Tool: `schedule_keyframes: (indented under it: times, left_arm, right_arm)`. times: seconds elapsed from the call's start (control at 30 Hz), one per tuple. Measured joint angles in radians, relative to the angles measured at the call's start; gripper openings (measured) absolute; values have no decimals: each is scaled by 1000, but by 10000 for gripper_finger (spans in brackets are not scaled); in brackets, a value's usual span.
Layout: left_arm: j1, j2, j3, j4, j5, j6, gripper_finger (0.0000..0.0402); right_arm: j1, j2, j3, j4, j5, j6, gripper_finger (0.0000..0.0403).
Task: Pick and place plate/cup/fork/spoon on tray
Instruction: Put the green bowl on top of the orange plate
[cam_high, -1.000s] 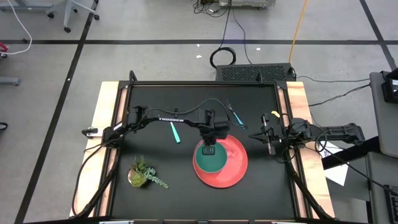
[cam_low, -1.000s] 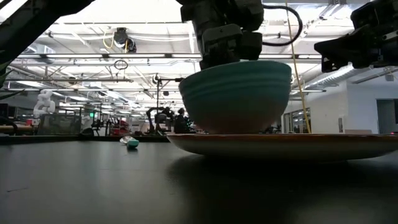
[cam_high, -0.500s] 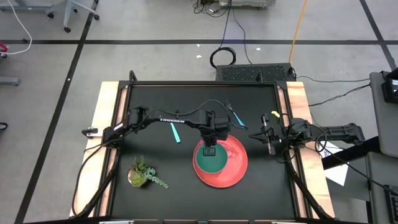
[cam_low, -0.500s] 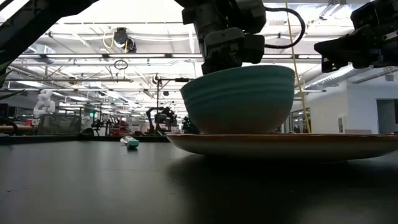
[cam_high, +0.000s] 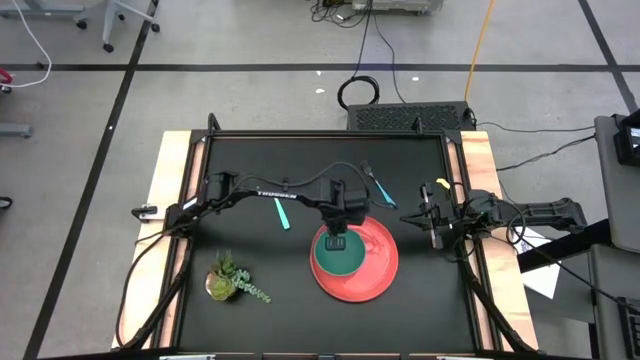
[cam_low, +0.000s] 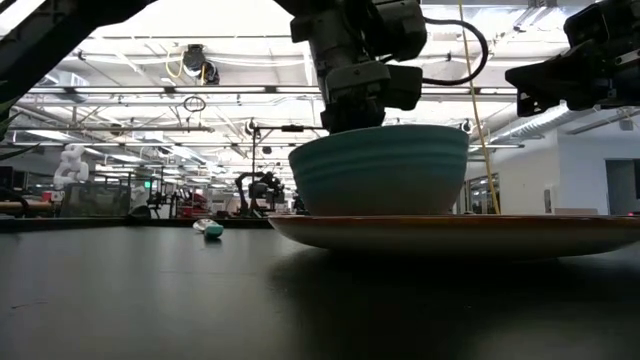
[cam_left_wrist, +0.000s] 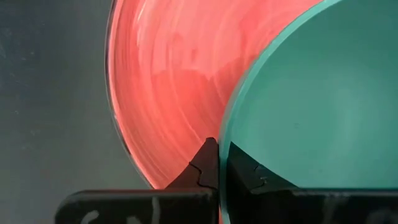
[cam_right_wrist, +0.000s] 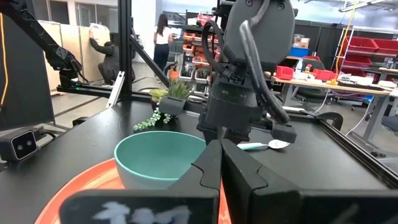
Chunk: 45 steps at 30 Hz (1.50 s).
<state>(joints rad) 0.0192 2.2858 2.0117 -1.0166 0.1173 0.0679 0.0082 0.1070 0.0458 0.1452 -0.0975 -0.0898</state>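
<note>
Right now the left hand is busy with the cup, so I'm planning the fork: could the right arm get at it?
Probably yes. The light-blue-handled metal fork lies on bare black tabletop, between the coral-red round tray and the idle right hand, with nothing between.

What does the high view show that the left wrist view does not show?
Only the high view shows the fork with a thin light-blue handle, the spoon with a teal handle, the small potted plant and the waiting right gripper at the table's right edge. Only the left wrist view shows the left arm's jaws clamped on the rim, one finger inside, one outside. Both show the round dark teal-green cup resting in the flat coral-red tray.
</note>
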Motion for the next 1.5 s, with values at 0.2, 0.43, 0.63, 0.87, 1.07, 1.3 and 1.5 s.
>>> schedule_keyframes:
  times: [0.2,0.43,0.63,0.87,1.07,1.3,1.5]
  left_arm:
    - [-8,-1,-5,14,-24,1,3]
    - [-20,-1,-5,31,-62,3,5]
    - [-23,-1,-18,65,-66,7,10]
    - [-23,0,-32,103,-64,8,6]
    - [-21,6,-35,107,-54,17,44]
    - [-23,6,-35,103,-47,16,47]
    - [-25,6,-35,104,-67,24,53]
  right_arm:
    - [0,0,0,0,0,0,0]
    - [0,0,0,0,0,0,0]
    - [0,0,0,0,0,0,0]
    - [0,0,0,0,0,16,0]
    - [0,0,0,0,0,22,0]
    - [0,0,0,0,0,23,0]
    - [0,0,0,0,0,23,0]
